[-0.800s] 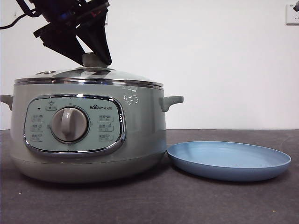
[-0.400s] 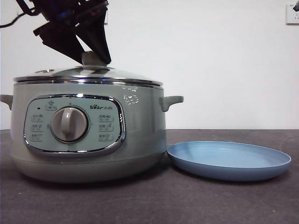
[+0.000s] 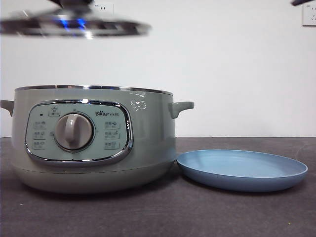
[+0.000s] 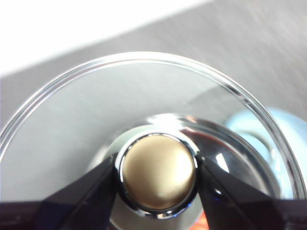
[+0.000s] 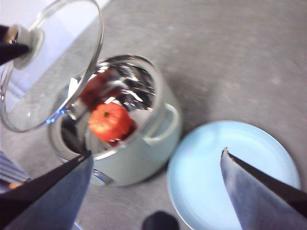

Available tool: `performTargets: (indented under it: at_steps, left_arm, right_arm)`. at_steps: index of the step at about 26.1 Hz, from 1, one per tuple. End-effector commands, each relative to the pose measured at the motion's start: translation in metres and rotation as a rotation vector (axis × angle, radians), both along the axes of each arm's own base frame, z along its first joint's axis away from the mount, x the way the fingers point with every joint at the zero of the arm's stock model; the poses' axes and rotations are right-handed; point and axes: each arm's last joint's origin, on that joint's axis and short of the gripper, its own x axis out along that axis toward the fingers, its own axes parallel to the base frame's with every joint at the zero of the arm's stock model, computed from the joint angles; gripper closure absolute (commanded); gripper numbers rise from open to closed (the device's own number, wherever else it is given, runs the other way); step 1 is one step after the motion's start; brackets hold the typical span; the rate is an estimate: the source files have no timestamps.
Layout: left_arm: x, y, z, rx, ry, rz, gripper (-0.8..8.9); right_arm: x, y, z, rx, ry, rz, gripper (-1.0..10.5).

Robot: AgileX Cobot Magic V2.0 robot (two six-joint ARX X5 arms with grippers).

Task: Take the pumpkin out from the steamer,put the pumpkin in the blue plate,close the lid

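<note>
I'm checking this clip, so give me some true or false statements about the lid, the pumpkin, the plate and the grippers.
1. The lid rests on the steamer. False: it is held high above it.
2. The left gripper clamps the lid's knob. True.
3. The pumpkin lies on the blue plate. False: it sits inside the steamer.
4. The right gripper is open and holds nothing. True.
5. The plate holds nothing. True.

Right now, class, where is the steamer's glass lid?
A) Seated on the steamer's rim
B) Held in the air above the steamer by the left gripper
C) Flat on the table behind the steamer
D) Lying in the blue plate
B: the left gripper clamps the knob of the lid, which hangs clear above the open steamer, with the pumpkin visible inside.
</note>
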Motion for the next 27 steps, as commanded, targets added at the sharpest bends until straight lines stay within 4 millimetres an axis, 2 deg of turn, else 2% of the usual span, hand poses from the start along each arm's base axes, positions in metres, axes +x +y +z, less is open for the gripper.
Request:
performTargets:
  at_steps: [1,6,10,12,17,21,24,27]
  left_arm:
    - [-0.02,0.012,0.02,-0.017,-0.117,0.054,8.22]
    - [-0.053,0.035,0.036,-0.004,-0.209,0.2,8.22]
    - [-0.074,0.051,0.041,0.026,-0.251,0.323,8.22]
    - [-0.084,0.058,0.042,0.049,-0.262,0.37,8.22]
    - [-0.099,0.07,0.041,0.12,-0.263,0.475,8.22]
    - [-0.105,0.074,0.038,0.151,-0.247,0.505,8.22]
    - [-0.105,0.074,0.037,0.163,-0.233,0.502,8.22]
    - [-0.105,0.074,0.036,0.163,-0.233,0.502,8.22]
  right_arm:
    - [0.007,0.014,0.001,0.026,0.016,0.05,5.0]
    - [0.026,0.05,-0.001,-0.002,0.077,0.179,4.9]
    - [0.043,0.085,0.0,-0.043,0.106,0.249,3.7]
    - [0.051,0.104,0.001,-0.07,0.11,0.276,3.7]
    - [0.071,0.151,0.004,-0.149,0.145,0.376,3.7]
    - [0.086,0.194,0.004,-0.295,0.179,0.395,3.7]
    - [0.101,0.237,-0.01,-0.42,0.166,0.396,3.7]
    - [0.108,0.264,-0.035,-0.518,0.137,0.394,3.7]
